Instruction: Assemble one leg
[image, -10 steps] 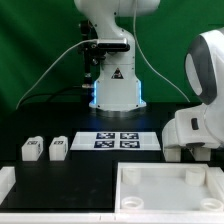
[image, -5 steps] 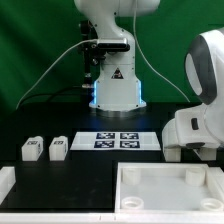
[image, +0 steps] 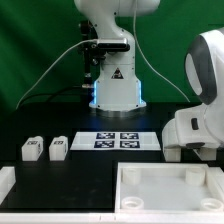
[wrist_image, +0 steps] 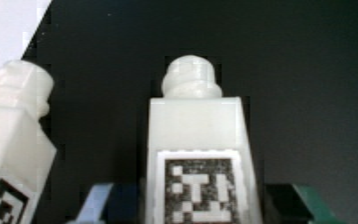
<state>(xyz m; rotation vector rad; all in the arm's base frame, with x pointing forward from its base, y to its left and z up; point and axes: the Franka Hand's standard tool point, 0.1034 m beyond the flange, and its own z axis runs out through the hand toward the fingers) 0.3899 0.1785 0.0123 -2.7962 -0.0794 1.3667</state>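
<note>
One leg inside the gripper, closure unclear, arm low at exterior view's right

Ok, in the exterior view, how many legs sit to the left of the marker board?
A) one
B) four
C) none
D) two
D: a leg and a second leg stand side by side, to the exterior view's left of the marker board.
</note>
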